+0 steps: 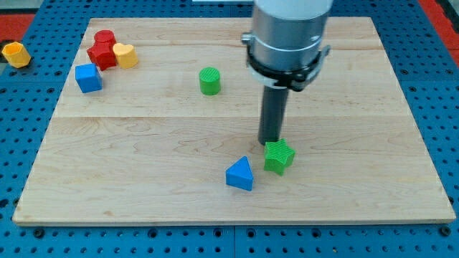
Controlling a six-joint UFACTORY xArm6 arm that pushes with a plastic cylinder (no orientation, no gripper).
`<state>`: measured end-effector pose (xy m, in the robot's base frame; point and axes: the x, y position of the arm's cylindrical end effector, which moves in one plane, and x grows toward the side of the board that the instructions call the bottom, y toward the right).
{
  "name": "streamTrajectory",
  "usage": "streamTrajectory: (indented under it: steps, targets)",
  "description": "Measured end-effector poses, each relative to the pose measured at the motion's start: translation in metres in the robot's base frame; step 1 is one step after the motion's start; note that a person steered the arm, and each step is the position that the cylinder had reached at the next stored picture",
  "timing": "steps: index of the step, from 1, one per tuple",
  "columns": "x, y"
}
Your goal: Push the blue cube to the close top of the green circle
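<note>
the blue cube (88,77) sits at the surface's (143,165) left edge, just below the red block (102,49) and yellow heart (125,54). the green circle (209,81) stands well apart to its right. my tip (270,140), a plain rod tool holding nothing, touches the green star (279,157), near the blue triangle (240,174). a yellow block (15,54) lies off the surface.

The small blue cube (88,77) is lying flat near the board's left edge, well apart from the upright green ribbed cylinder (210,81), at its left
</note>
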<state>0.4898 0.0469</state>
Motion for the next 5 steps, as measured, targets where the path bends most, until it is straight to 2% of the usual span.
streamTrajectory:
  steps: [2, 3, 4, 5]
  targets:
    - [-0.001, 0.03]
    - [0.032, 0.034]
    - [0.028, 0.012]
    - [-0.053, 0.017]
